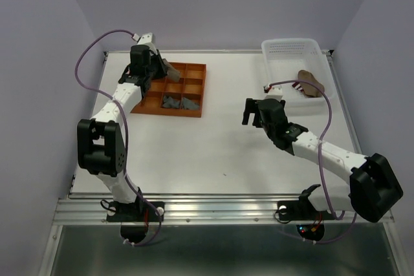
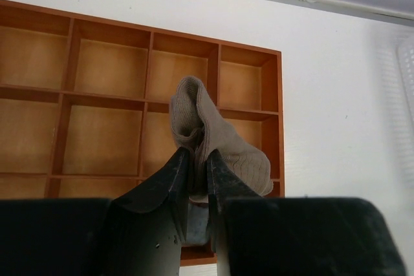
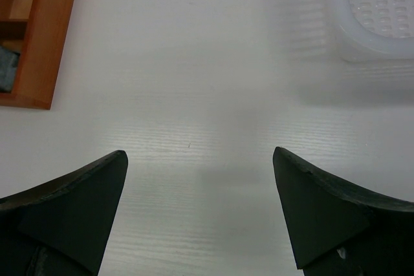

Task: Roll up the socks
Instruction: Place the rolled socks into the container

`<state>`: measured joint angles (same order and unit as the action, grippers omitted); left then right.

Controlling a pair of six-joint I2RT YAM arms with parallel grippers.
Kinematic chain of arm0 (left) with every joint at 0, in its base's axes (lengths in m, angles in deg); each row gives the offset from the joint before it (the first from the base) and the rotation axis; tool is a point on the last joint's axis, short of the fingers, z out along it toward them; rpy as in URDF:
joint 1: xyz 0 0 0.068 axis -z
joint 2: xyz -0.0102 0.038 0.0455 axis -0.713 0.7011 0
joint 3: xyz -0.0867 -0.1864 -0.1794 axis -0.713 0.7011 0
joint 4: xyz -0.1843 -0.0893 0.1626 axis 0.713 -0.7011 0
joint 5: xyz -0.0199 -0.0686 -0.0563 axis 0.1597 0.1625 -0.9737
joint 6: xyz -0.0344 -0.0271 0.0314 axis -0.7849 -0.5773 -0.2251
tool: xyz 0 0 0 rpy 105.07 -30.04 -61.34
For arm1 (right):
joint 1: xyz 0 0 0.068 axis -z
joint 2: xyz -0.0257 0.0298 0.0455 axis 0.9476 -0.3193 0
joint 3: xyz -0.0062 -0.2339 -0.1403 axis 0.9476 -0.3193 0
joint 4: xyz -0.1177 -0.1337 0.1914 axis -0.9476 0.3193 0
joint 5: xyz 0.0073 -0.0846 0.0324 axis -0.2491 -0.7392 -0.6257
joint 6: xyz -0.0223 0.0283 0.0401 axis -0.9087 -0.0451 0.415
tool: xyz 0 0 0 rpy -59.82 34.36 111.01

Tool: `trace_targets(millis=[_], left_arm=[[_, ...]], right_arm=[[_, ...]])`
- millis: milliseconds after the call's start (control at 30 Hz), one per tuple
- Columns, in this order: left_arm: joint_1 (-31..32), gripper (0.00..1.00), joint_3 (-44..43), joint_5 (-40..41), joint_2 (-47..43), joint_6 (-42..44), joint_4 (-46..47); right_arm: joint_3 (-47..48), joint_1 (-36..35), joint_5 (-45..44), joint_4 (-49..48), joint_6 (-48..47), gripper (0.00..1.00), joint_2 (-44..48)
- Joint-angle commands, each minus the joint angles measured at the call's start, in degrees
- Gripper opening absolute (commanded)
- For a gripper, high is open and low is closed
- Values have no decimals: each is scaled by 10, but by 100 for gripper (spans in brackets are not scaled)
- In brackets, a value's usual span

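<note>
My left gripper [image 2: 196, 154] is shut on a bundled tan-brown sock [image 2: 217, 137] and holds it above the orange compartment tray [image 2: 103, 98]. In the top view the left gripper [image 1: 157, 68] and that sock [image 1: 171, 69] are over the tray's far left part [image 1: 194, 112]. Two grey socks [image 1: 179, 102] lie in compartments along the tray's near side. Another tan-brown sock with a red-white striped part [image 1: 310, 83] lies in the white basket [image 1: 291, 46]. My right gripper [image 3: 200, 159] is open and empty above the bare table, and it shows in the top view [image 1: 253, 111].
The white basket stands at the back right; its corner shows in the right wrist view [image 3: 372, 14]. The tray's corner with a grey sock [image 3: 6, 69] shows at that view's left. Pale lavender walls close in the table on three sides.
</note>
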<state>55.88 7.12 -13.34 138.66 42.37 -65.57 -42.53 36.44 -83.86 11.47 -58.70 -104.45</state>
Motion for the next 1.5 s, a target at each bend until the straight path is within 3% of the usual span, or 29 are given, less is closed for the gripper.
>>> trace_targets(millis=[0,200,467,833,1467], left_arm=[[-21,0,-29,-102,20,1,61],[-22,0,-37,-113,47,0,95],[-20,0,-41,-202,88,-25,142],[27,0,-57,-233,143,-62,186],[37,0,-73,-133,209,-36,125]], right_arm=[[11,4,7,-16,-6,100,-12],[6,4,14,-16,-9,100,-9],[5,9,20,-17,-12,100,-15],[5,9,23,-18,-13,100,-16],[3,9,14,-17,-18,100,-20]])
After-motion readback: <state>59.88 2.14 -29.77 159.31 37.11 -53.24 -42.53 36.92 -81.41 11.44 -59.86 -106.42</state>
